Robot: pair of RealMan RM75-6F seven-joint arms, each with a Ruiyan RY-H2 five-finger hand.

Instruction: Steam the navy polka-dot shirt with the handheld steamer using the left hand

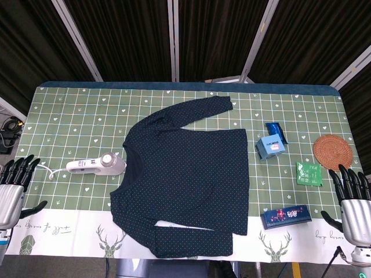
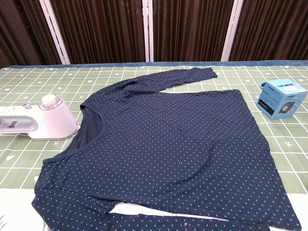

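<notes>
The navy polka-dot shirt (image 1: 185, 174) (image 2: 168, 149) lies spread flat in the middle of the table, neck toward the left, sleeves at the far and near edges. The white handheld steamer (image 1: 95, 165) (image 2: 41, 120) lies on its side just left of the neckline, its cord trailing left. My left hand (image 1: 14, 188) hangs at the table's near left corner, fingers apart and holding nothing, a good way left of the steamer. My right hand (image 1: 353, 200) is at the near right corner, fingers spread and empty. Neither hand shows in the chest view.
Right of the shirt lie a light blue box (image 1: 271, 147) (image 2: 281, 98), a blue packet (image 1: 275, 130), a green packet (image 1: 308, 173), a round woven coaster (image 1: 332, 152) and a dark blue box (image 1: 285, 216). The green checked tablecloth (image 1: 75, 116) covers the table.
</notes>
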